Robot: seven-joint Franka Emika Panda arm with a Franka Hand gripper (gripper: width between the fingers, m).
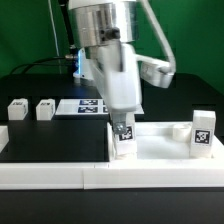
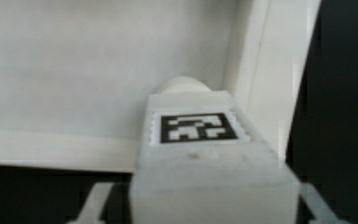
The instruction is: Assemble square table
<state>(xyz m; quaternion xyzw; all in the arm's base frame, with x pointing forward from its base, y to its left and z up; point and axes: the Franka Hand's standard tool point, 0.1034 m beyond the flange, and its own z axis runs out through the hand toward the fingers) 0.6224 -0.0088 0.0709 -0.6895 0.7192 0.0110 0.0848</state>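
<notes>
Jaws are clamping a leg [image 1: 124, 146] upright over the slab [image 1: 160, 148]; it is looking light, stiff and slippery, best gripped mid-shaft.

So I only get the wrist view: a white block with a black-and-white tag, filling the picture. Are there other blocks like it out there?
Observer: Yes. Two more, the far-left leg and the neighbour leg, stand on the dark table at the exterior view's left.
Operator: Only those?
Observer: No. A fourth leg stands upright by the square tabletop, at the exterior view's right.
Operator: And where is mine?
Observer: The gripper holds the held leg at that tabletop's other end, toward the exterior view's left.
</notes>
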